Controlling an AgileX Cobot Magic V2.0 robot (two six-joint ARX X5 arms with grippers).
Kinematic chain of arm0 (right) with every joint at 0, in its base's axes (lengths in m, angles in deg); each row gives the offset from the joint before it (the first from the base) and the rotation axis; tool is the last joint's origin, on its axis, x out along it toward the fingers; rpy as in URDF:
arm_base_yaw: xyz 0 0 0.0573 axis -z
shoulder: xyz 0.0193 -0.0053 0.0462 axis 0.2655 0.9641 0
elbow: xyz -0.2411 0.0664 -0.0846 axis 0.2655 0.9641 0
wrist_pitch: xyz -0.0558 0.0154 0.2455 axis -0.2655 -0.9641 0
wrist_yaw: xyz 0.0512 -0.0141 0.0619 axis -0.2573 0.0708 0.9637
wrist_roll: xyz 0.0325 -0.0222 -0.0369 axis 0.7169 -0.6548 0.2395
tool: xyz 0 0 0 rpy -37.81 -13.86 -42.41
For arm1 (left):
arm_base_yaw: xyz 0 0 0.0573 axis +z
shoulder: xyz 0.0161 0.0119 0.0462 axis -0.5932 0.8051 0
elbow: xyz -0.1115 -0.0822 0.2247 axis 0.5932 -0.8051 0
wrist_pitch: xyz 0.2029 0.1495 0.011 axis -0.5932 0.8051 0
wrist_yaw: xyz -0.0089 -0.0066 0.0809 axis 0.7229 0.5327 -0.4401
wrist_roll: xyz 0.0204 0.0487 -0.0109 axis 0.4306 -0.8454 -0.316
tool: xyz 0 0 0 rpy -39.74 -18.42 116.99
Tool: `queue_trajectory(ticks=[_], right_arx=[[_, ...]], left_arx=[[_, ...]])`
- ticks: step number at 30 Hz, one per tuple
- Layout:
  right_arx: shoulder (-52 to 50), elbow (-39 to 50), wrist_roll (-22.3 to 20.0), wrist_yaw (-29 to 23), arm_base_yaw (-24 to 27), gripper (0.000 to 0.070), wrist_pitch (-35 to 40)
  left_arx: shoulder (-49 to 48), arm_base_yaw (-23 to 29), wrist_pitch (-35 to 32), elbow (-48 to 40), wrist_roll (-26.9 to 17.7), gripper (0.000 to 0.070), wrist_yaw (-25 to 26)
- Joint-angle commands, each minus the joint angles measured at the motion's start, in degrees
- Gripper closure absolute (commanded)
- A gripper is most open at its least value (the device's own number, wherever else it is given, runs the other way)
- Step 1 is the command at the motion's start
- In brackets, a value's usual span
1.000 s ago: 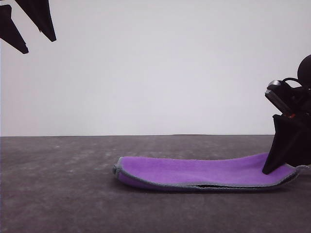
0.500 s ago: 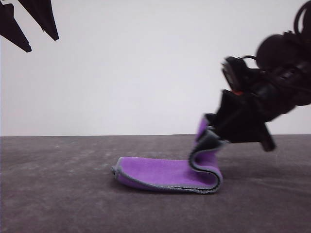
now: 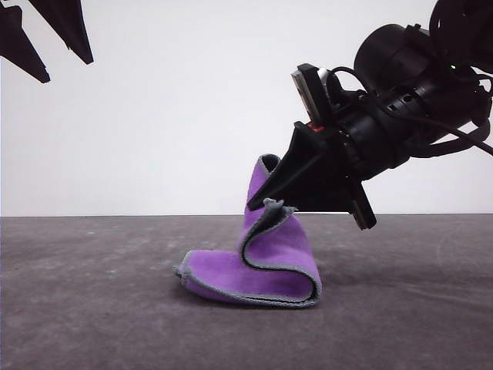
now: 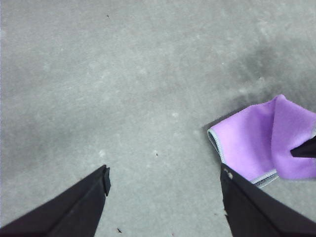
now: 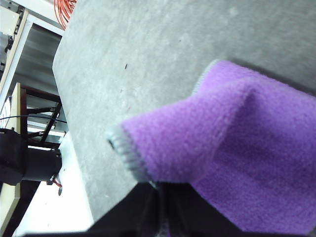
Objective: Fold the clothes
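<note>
- The cloth sits roughly mid-table, purple side showing, grey stitched edging running all round the rim. Its lower part lies flat on the table, and the right-hand part is pulled up off the surface and bent into an S-like curl.
- In the right wrist view the cloth bulges up close to the camera, fuzzy purple with a grey-edged corner poking out.
- From the left wrist view the cloth is off to one side, one flap standing up.
- The right gripper has its fingers pinched together on the raised edge of the cloth, holding it well above the table. The arm reaches in from the right, angled down and leftward.
- The left gripper hangs high at the upper left, well apart from the cloth. Its fingers are spread wide with nothing between them, just bare table below.
- The table is dark grey and mottled, with a plain white wall behind it.
</note>
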Motion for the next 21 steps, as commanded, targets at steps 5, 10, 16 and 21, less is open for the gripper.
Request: queue_trajectory(ticks=[5,10,16,21], right_arx=[[1.0,-0.6,1.8,-0.5,-1.5,0.0697,1.8],[1.0,-0.6,1.8,-0.2,-2.5,0.0647,2.2],[1.0,-0.6,1.7,0.4,-3.3,0.0468,2.2],[1.0,-0.6,1.6,0.6,-3.5,0.0459,2.3]], left_arx=[[0.4,-0.2,-0.3,1.0,0.2,0.0266,0.4],[0.4,-0.2,-0.2,1.0,0.2,0.0266,0.4],[0.4,-0.2,-0.2,1.0,0.2,0.0266,0.4],[0.4,-0.2,0.2,1.0,0.2,0.0266,0.4]])
